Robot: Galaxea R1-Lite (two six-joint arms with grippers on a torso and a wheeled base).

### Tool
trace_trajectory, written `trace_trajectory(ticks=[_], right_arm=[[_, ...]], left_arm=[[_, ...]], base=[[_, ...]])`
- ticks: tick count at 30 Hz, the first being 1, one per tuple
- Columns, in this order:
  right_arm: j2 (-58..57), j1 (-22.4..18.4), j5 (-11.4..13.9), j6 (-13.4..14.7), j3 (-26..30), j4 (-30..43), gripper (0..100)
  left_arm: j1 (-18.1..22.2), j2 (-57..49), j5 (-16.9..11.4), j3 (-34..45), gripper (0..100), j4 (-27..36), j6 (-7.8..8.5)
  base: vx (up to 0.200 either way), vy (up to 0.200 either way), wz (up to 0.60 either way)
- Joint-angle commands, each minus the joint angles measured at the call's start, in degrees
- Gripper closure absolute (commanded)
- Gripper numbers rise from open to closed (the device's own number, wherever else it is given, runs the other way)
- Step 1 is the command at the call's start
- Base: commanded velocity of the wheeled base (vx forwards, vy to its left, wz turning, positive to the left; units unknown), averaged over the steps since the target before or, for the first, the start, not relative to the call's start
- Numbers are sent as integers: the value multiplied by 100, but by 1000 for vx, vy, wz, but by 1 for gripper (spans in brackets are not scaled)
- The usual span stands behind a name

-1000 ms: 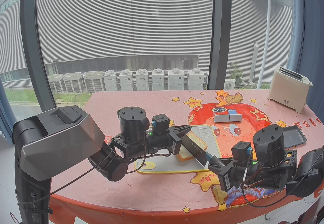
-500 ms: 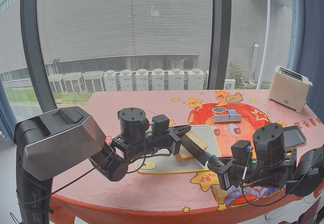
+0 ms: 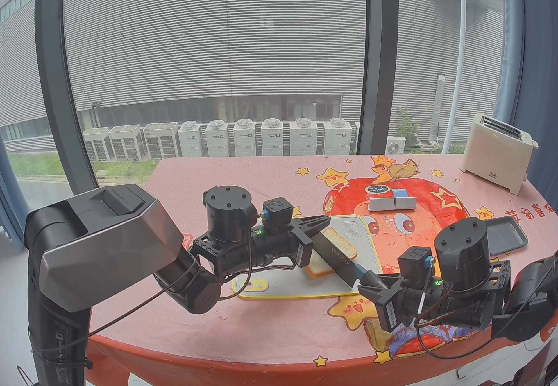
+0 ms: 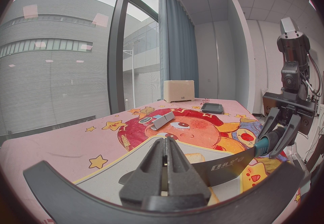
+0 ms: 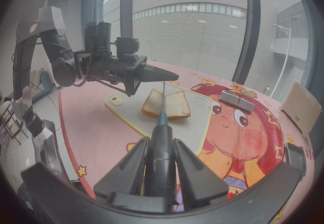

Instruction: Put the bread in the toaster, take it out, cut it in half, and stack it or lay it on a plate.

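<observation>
Two sets of black jaws meet mid-frame: the left gripper (image 3: 321,222), its pair pressed together, hangs over the tan-crusted bread slice (image 3: 340,242) lying flat on a pale, yellow-rimmed cutting board (image 3: 279,286). Across the slice rests the knife (image 3: 337,258), a dark flat blade, its teal-tipped handle pinched by the right gripper (image 3: 367,288). Upper right stands a boxy cream toaster (image 3: 499,152).

Lg window (image 3: 215,56), blue curtain (image 3: 537,27), daylight.

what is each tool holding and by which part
Right tool: the dark-bladed kitchen knife, by its teal-tipped black handle. Left tool: shut, holding nothing.
</observation>
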Motion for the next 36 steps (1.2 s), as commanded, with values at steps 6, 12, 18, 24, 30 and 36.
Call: trace_trajectory(ticks=[6, 12, 18, 24, 30, 36], right_arm=[[88, -12, -2, -5, 16, 38, 100], [44, -12, -2, 4, -28, 21, 100], [36, -4, 7, 30, -195, -67, 100], [18, 5, 7, 39, -239, -58, 100], [106, -39, -2, 21, -116, 38, 100], [194, -65, -2, 21, -98, 38, 100]], left_arm=[[-40, -60, 0, -12, 100, -48, -19], [-40, -51, 0, 40, 100, -30, -19], [-22, 11, 17, 251, 100, -22, -19], [-4, 11, 17, 243, 100, -13, -19], [-4, 11, 17, 207, 100, -22, -19], [-31, -51, 79, 111, 100, -22, -19]], base=[[0, 0, 0], [0, 0, 0], [0, 0, 0], [0, 0, 0], [0, 0, 0], [0, 0, 0]])
